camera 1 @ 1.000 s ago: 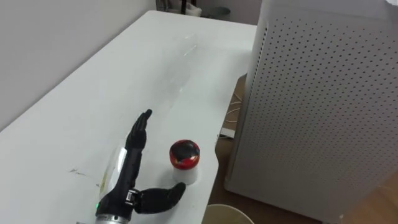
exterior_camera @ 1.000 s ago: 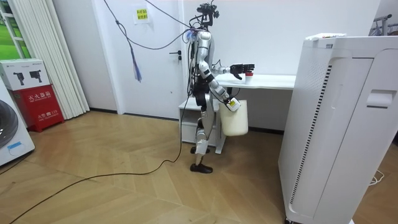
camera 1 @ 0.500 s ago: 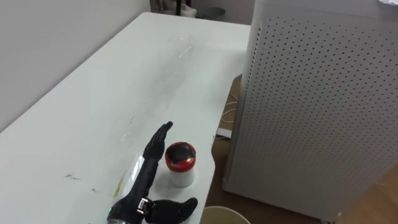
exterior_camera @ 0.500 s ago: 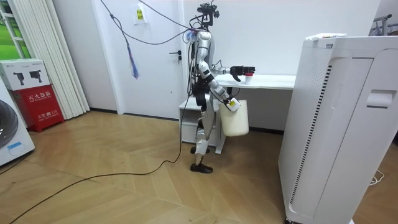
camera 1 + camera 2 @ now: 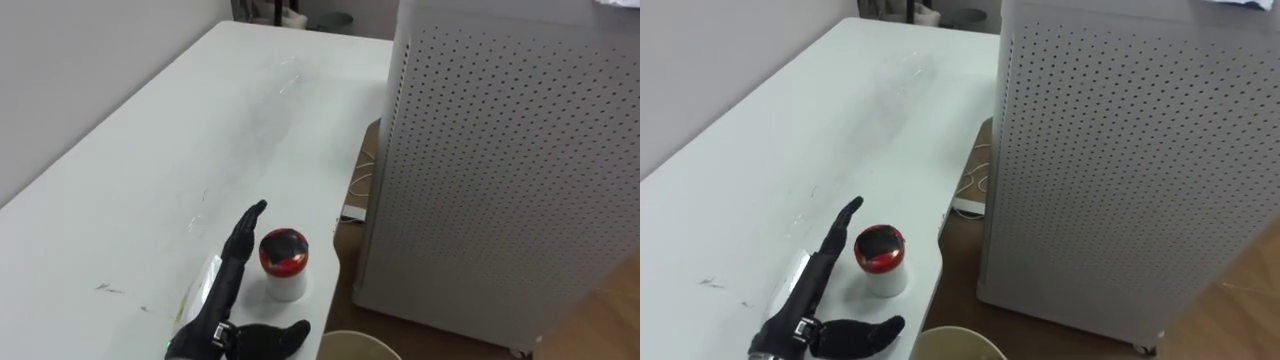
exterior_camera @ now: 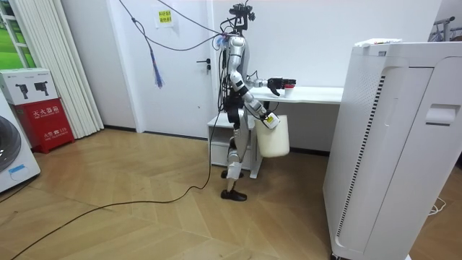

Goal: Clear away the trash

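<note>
Where the picture's lower edge cuts in, the curved rim of a pale bucket (image 5: pixel 360 343) shows just below the corner of a white table (image 5: pixel 150 170). Just above that corner hovers the robot's left hand (image 5: pixel 222 300), black, its fingers (image 5: pixel 243 238) straight and released, pointing away up the table, its thumb spread out to the right. In the gap between fingers and thumb stands the garbage, a small white cup (image 5: pixel 283 262) with a red and black lid. The cup is upright, its long axis vertical, lid up, just beside the fingers and close to the table's right edge; nothing grasps it. To the right, beyond the table, rises a tall white perforated cabinet (image 5: pixel 500 170). Seen from across the room, the robot stands at the table's end with the bucket hanging by its right hand (image 6: pixel 268 120), whose grip cannot be made out.
</note>
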